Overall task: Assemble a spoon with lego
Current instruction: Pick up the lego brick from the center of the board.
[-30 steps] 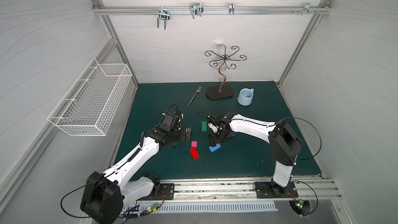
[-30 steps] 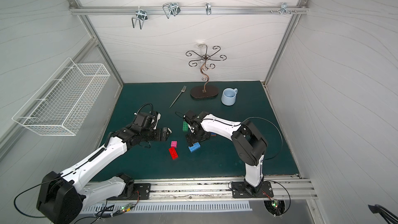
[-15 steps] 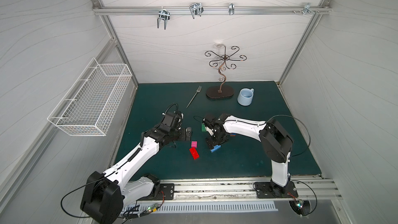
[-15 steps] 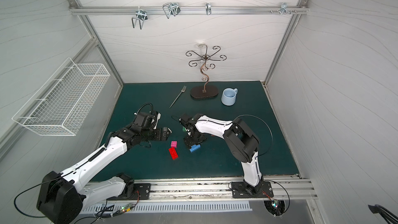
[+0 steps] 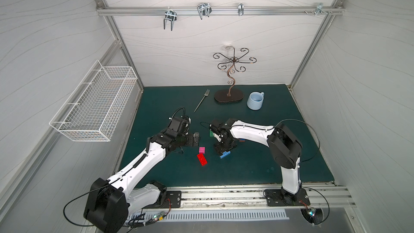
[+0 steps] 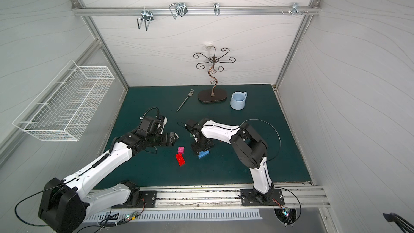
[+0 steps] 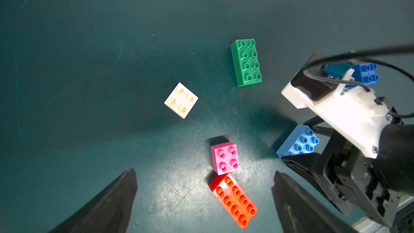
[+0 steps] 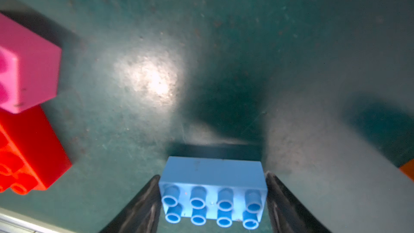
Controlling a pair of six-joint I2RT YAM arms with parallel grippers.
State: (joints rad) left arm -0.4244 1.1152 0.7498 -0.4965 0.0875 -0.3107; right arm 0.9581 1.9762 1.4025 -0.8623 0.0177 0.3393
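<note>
right gripper (image 8: pixel 212 177) pinches the light blue brick (image 8: pixel 212 189) by its short ends. likely light, stiff, slick. left gripper (image 7: pixel 204 171) hangs spread.

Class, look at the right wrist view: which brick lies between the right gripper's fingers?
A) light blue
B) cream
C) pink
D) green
A: the light blue brick sits clamped end to end in the right gripper, while the pink brick lies apart on the mat.

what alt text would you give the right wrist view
The right gripper clamps a light blue brick by its short ends over a dark green mat. A pink brick and a red brick sit together nearby.
</note>
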